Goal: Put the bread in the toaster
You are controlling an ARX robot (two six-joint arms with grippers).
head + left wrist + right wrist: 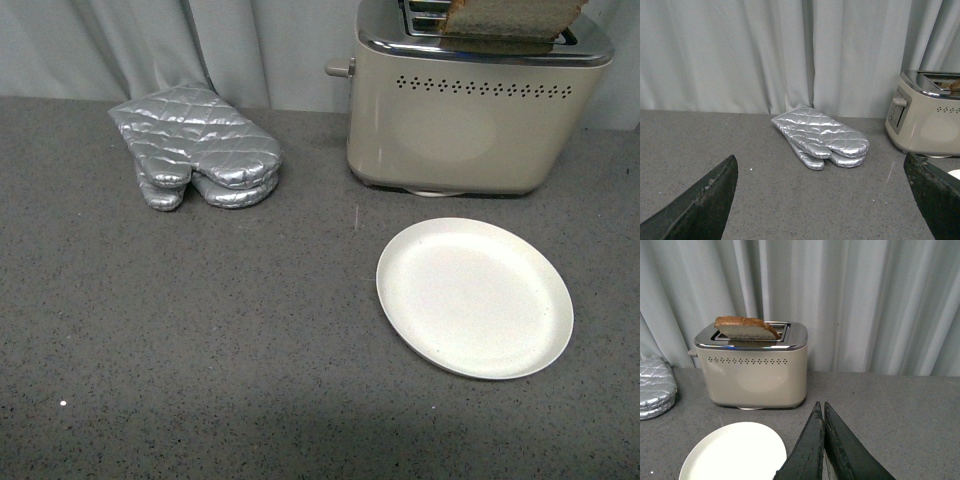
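A pale bread slice with darker crust point(746, 327) sits tilted in a slot of the boxy cream-beige, chrome-topped toaster point(757, 371), its long axis running along the slot, its upper part still proud of the top. The right gripper point(823, 415), jaws pressed together and empty, is held nearer, raised in front of the toaster beside the round white plate point(474, 296). The left gripper point(820, 200), jaws spread wide and empty, faces the silver quilted oven mitts point(821, 135). The front view crops the slice's top; how deep it sits is hidden.
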